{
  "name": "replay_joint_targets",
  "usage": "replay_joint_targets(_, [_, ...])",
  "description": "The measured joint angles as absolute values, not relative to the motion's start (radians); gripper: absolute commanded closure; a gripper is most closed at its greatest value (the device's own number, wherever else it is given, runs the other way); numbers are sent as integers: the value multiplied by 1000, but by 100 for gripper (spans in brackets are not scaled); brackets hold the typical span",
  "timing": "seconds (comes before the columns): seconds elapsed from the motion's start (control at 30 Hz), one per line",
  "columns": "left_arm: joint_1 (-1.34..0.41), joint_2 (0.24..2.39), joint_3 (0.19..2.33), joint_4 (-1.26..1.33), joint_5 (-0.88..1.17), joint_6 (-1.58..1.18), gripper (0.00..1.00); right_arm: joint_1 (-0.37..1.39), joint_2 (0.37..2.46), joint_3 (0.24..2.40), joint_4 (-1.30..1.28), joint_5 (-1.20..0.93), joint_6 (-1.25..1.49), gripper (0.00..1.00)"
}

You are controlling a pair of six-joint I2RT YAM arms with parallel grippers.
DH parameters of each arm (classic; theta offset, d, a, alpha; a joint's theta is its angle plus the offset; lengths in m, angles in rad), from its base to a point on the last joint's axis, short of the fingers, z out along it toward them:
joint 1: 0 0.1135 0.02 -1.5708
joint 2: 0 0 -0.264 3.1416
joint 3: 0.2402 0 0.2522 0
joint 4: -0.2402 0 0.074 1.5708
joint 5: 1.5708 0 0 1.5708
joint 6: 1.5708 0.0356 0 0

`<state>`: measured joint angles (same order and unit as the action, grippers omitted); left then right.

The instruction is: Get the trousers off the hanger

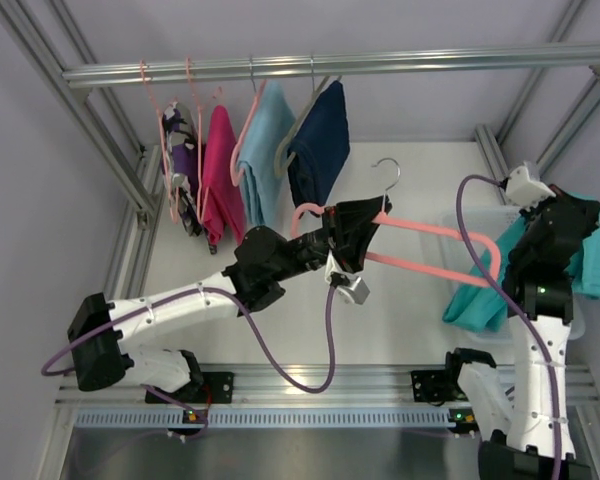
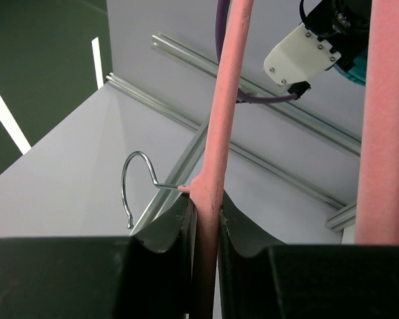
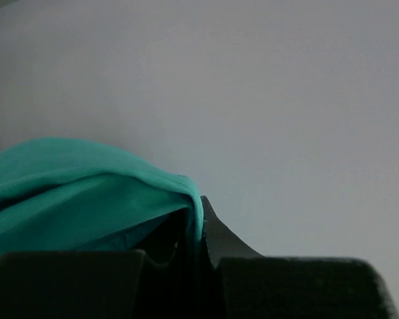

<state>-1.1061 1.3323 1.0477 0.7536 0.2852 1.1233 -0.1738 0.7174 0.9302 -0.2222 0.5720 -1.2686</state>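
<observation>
My left gripper (image 1: 363, 228) is shut on the salmon-pink hanger (image 1: 435, 232) at its neck, just below the silver hook (image 1: 388, 172), and holds it in the air over the table. In the left wrist view the jaws (image 2: 207, 214) pinch the pink bar (image 2: 223, 119), with the hook (image 2: 129, 181) to the left. My right gripper (image 1: 572, 242) is shut on the teal trousers (image 1: 477, 300) at the far right, beside the hanger's right end. The cloth hangs down from the gripper. In the right wrist view a fold of the trousers (image 3: 73, 179) sits between the jaws (image 3: 198, 214).
A metal rail (image 1: 340, 64) runs across the back. On it hang a purple item (image 1: 180, 165), a magenta garment (image 1: 218, 170), a sky-blue garment (image 1: 266, 150) and a navy garment (image 1: 320, 145). A pale clear bin (image 1: 462, 222) stands under the trousers at the right.
</observation>
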Motion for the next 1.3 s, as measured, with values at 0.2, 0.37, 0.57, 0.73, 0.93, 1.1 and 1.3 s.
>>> replay_joint_targets(0.2, [-1106,1332,1076,772,278,1107,100,-216,777,1071,-249,451,-1213,100])
replay_joint_targets(0.37, [-1106,1333,1077,781,265,1103,100,-234,789,1013,-256,378,-1190,97])
replay_joint_targets(0.57, [-1103,1334,1077,721,240,1097,100,-241,779,862,-414,183,-1106,73])
replay_joint_targets(0.73, [-1103,1334,1077,703,242,1089,100,-245,770,851,-594,32,-1032,54])
replay_joint_targets(0.93, [-1108,1332,1066,717,254,1089,100,-245,722,892,-792,-75,-973,6])
replay_joint_targets(1.1, [-1110,1293,1018,774,273,1087,100,-247,628,1073,-912,-126,-886,1])
replay_joint_targets(1.3, [-1111,1200,872,850,350,1156,100,-247,452,1239,-894,-69,-698,1])
